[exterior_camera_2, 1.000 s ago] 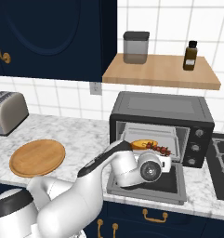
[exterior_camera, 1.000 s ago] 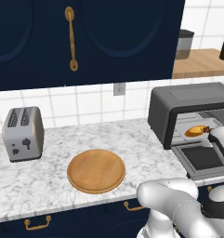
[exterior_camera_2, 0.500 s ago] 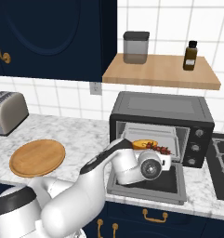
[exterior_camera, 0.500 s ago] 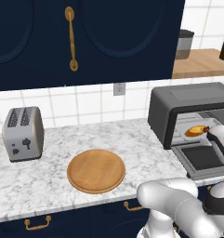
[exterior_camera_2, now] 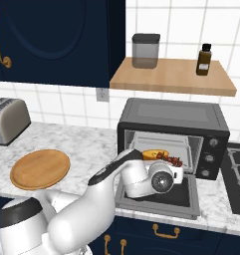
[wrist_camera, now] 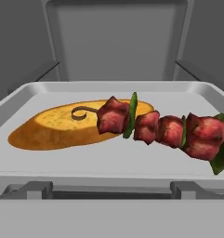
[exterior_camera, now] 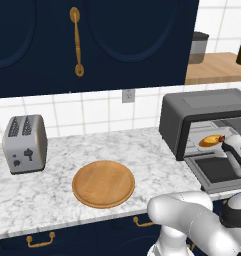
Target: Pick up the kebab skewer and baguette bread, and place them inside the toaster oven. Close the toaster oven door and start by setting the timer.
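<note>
Both foods are already lying on the pale tray (wrist_camera: 20,100) inside the toaster oven (exterior_camera_2: 171,119), at the right of both base views: the kebab skewer (wrist_camera: 160,128) is resting across the right end of the baguette bread (wrist_camera: 53,126). The gripper (exterior_camera_2: 175,174) is hanging empty at the oven mouth, jaws spread wide. The toaster oven door (exterior_camera_2: 183,196) is lying dropped open (closing it and setting the timer remain). The hand view is showing the food close up; the right base view is adding the knobs (exterior_camera_2: 209,158).
</note>
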You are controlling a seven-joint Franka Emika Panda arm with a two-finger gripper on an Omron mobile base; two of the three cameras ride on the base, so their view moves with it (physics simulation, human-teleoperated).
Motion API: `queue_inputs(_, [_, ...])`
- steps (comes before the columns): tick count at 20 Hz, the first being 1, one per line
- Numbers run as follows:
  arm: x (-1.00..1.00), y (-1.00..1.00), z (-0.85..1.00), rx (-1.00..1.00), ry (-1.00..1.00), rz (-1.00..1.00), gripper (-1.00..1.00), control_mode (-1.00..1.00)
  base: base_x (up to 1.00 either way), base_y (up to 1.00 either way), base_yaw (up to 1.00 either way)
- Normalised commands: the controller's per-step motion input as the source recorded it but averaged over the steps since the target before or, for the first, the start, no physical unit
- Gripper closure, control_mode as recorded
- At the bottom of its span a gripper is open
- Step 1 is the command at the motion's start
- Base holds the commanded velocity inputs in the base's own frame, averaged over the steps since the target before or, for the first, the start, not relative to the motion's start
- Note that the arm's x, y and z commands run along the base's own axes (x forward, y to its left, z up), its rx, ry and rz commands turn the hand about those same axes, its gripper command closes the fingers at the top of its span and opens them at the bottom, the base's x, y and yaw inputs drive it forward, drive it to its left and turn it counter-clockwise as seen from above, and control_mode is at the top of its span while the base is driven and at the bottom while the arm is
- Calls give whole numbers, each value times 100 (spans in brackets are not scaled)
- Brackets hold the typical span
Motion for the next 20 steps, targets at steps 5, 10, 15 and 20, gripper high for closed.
queue_inputs(5, [7, 0, -7, 0, 0, 0, -100, -100, 0, 0, 0])
queue_inputs(10, [18, 0, 0, 0, 0, 0, -100, -100, 0, 0, 0])
queue_inputs(15, [16, 0, 0, 0, 0, 0, -100, -100, 0, 0, 0])
queue_inputs(20, [14, 0, 0, 0, 0, 0, -100, -100, 0, 0, 0])
